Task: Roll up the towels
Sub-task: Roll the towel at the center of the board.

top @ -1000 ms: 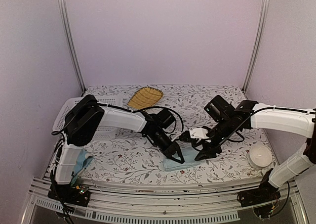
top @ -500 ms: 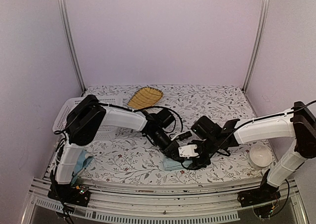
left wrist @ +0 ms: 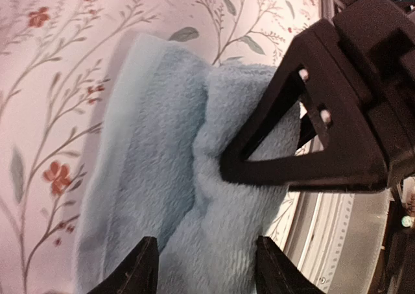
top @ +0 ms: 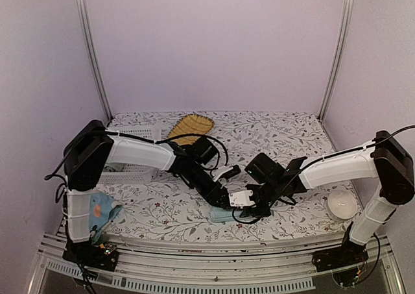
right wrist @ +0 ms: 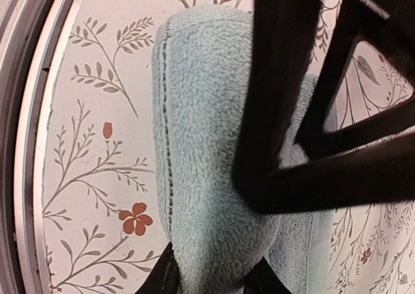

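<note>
Currently my right gripper (right wrist: pixel 213 278) pinches, as far as this close view shows, the rolled fold of the plain blue towel (right wrist: pixel 201 145), lower centre of the overhead frame. My left gripper (left wrist: pixel 207 263) stands spread over it. Roll evenly, with firm tension and aligned edges.

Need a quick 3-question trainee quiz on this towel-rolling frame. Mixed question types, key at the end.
1. True or false: the printed towel lies beside the left arm's base, away from both grippers.
2. What is the right gripper pinching? A. plain blue towel B. yellow tray C. white bowl
3. Short answer: which gripper's jaws stand open over that towel?

Key: 1 true; 2 A; 3 the left gripper.
</note>
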